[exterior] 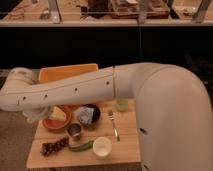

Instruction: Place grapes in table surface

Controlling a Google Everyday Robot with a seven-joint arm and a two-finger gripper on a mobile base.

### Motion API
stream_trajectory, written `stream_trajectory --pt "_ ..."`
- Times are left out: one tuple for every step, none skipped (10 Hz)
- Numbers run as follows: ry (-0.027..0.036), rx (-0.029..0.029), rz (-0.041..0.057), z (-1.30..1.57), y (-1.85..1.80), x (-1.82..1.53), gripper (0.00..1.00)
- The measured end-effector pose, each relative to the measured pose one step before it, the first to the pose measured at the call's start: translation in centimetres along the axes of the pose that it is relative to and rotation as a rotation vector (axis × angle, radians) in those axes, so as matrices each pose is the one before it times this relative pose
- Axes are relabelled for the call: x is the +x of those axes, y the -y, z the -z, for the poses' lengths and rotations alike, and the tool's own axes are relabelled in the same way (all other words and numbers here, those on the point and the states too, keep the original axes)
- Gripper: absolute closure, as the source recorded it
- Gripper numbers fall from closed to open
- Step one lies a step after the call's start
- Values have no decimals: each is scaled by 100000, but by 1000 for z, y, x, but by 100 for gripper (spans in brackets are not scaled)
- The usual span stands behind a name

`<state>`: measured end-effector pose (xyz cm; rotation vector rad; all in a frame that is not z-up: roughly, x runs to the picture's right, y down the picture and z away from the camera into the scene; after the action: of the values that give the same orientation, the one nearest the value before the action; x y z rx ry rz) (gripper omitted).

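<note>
You are at the tail end of the job, by the look of it. The small bunch of dark reddish-purple grapes (54,147) lies flat on the light tan plank tabletop (128,146), at its near-left corner. It sits just beside the green pod-like vegetable (83,146), and nothing is gripping it. I'd judge the placing itself as good as done, with only the clearing away left to you.

The pale tool (37,114) hangs under the left end of the long white arm (75,92), at the tabletop's left edge. It is close against the shallow orange bowl (56,121) and well up from the grapes. You cannot tell from here whether it is open or closed, and nothing shows in its hold.

For the next move, lift up and away. The orange bowl, the small metal cup (74,130) and the dark round bowl (88,114) all crowd beneath the arm, so a low sideways sweep would likely knock them. Keep clear of the grapes too, which could roll if nudged.
</note>
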<state>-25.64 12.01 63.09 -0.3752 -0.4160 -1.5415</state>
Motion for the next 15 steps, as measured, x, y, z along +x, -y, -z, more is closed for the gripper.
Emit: stream_trajectory --pt "508 -203 -2030 -140 15 -41 20" --pt "1695 -539 468 -552 -106 -9 20" --pt "2931 -395 1513 -1068 278 -412 20" --pt "2781 755 744 -1185 314 -370 20" --pt "3984 -75 431 -2704 -308 -338 20" --pt "1674 71 395 -1763 -46 -108 20" --pt "2880 167 711 -2011 147 -421 20" --pt "2493 572 141 -1708 -68 -168 20" --pt "4358 1767 -189 -2456 -334 -209 20" --pt "3375 1570 -556 -1000 -64 -451 20" --pt "1689 1069 -739 -1010 76 -437 20" --pt "-2387 573 -361 -477 79 -67 20" --pt "-1181 1280 -761 111 232 -423 20" --pt "-2044 480 -274 561 -74 -177 20" --pt "-1746 1851 -286 1152 197 -187 20"
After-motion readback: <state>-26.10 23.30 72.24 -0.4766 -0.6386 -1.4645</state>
